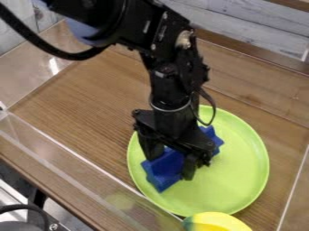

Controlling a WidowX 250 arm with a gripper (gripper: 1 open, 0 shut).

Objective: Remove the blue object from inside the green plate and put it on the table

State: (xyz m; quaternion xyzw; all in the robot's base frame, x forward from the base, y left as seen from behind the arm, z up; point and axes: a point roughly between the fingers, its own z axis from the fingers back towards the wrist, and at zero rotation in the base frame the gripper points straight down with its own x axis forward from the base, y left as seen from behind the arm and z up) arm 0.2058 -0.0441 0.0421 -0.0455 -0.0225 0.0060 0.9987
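- Gripper (173, 162) pointing straight down over the green plate (245, 171); fingers standing on either side of the blue object.
- Blue object lying inside the green plate, toward the plate's left-front portion, partly hidden behind the gripper; cannot tell whether either finger touches it.
- Risk, as a judgement: an off-centre grip on the ridged block could twist or squirt it sideways across the slick plate rather than hold it.
- Further risk: pressing too low could drive fingertips into the plate, tipping or dragging it along with the block.
- Possible lift trouble: a shallow pinch on one end of the elongated block could let it swing and drop back into the plate.
- Yellow round thing (218, 222) sitting just beyond the plate's front rim; a release toward that side would crowd it.
- Clear acrylic wall (60, 171) running along the front and left of the surface (97, 95), close to the plate's front-left rim; little room there.
- Widest bare room on the surface lies behind and to the left of the plate; likely the safest place for setting down.
- Right side tighter: plate rim lies near the surface's right border.
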